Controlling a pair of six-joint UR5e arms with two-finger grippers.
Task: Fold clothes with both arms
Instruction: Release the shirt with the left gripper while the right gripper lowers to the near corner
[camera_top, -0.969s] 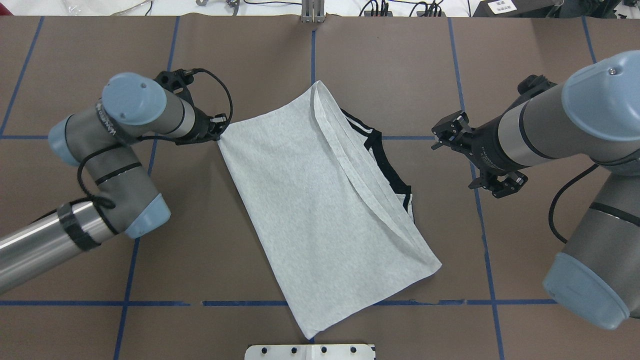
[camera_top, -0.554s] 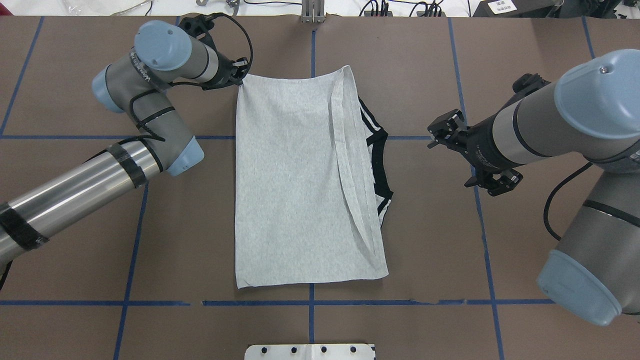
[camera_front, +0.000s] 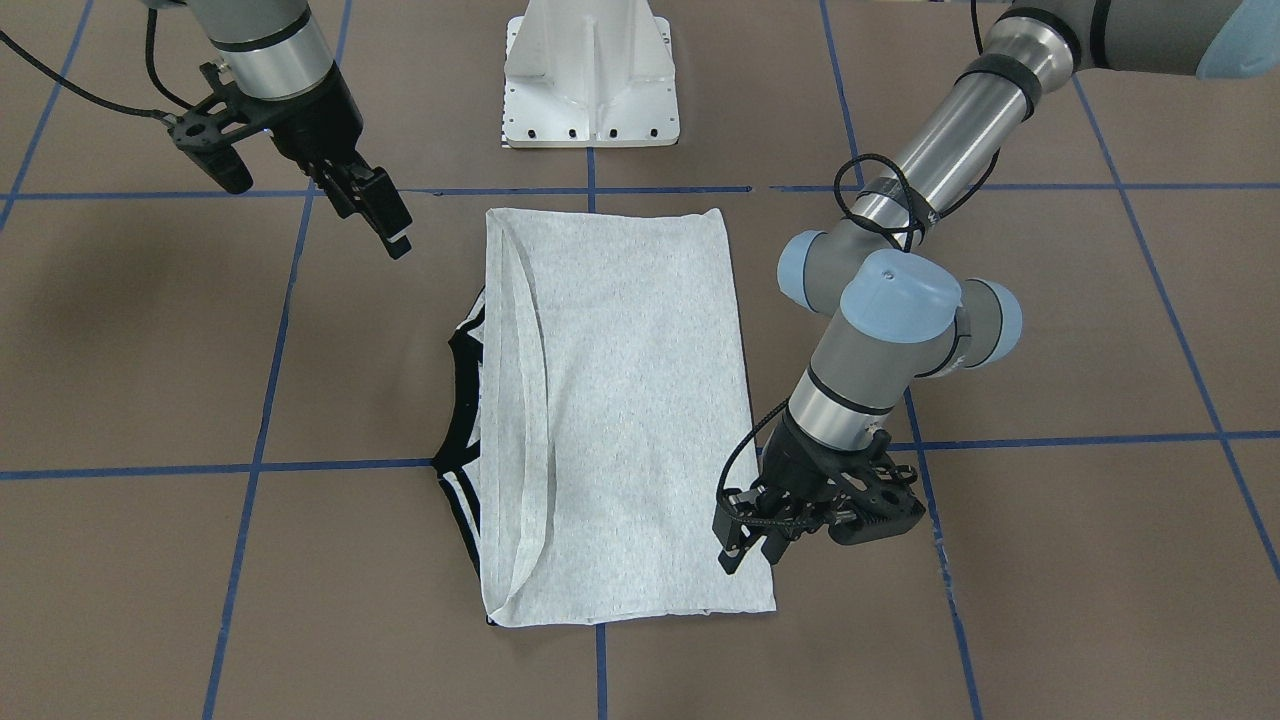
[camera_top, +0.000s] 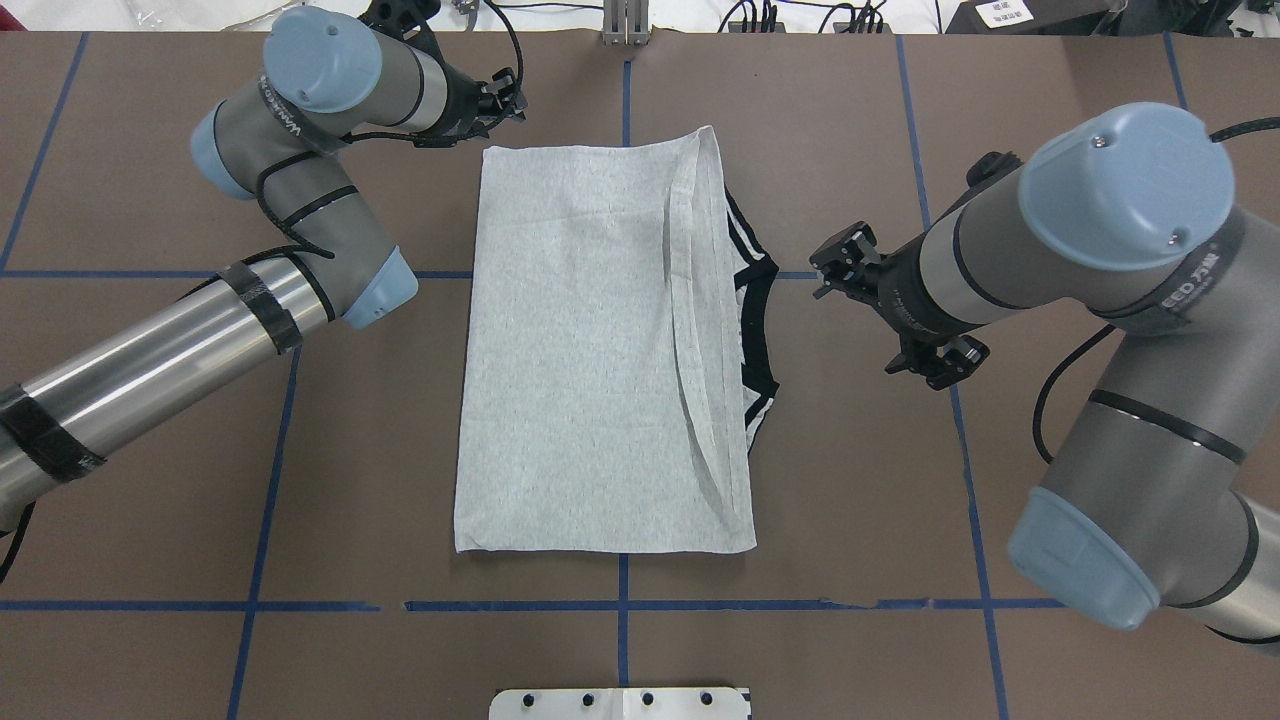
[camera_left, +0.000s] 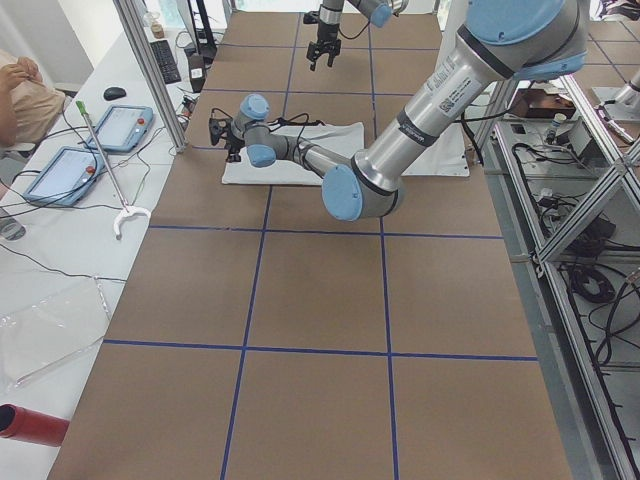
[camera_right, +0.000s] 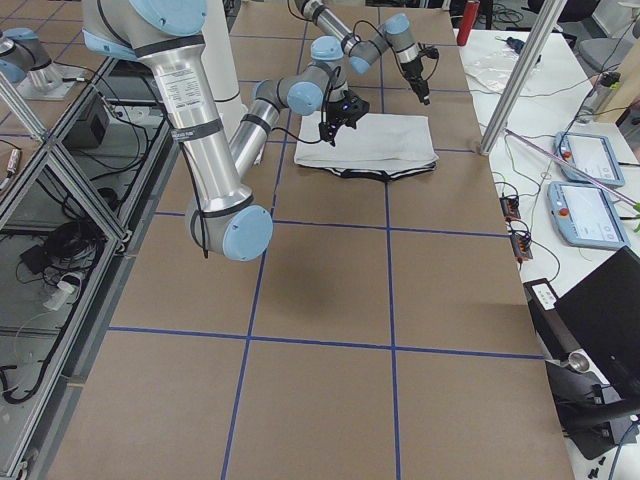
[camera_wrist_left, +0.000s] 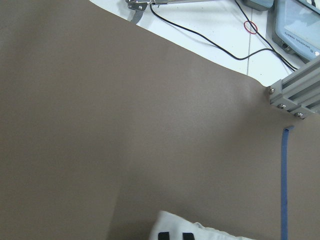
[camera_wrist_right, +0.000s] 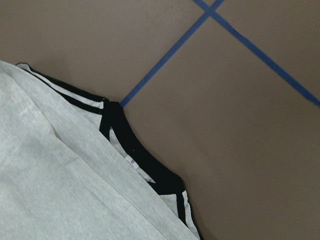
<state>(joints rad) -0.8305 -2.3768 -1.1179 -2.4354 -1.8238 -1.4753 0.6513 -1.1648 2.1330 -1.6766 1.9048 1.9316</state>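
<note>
1. The folded T-shirt (camera_top: 580, 350) lies flat at mid-table (camera_top: 150, 450). Its long axis runs away from the robot, and its striped collar (camera_top: 760, 290) points to the robot's right.
2. The right gripper (camera_top: 853, 332), spread wide and empty, has moved nearer the collar.
3. The left gripper (camera_front: 750, 550) has let go of the far corner; it looks parted and empty.

We see the T-shirt (camera_top: 580, 350) as soft, matt heather-grey knit cloth, its collar trim (camera_wrist_right: 117, 125) a denser black-and-white ribbed band. The table (camera_top: 850, 120) wears a flat, matt brown paper-like cover crossed by smooth blue tape lines (camera_top: 300, 606). The left arm (camera_top: 150, 372) shows brushed silvery metal with a mild sheen; the right arm (camera_top: 1000, 270) has satin grey housings and smooth light-blue plastic caps (camera_top: 1125, 185). The left gripper (camera_front: 748, 553) and right gripper (camera_front: 395, 238) look matt black. The pedestal (camera_front: 590, 70) is smooth white-painted metal.
</note>
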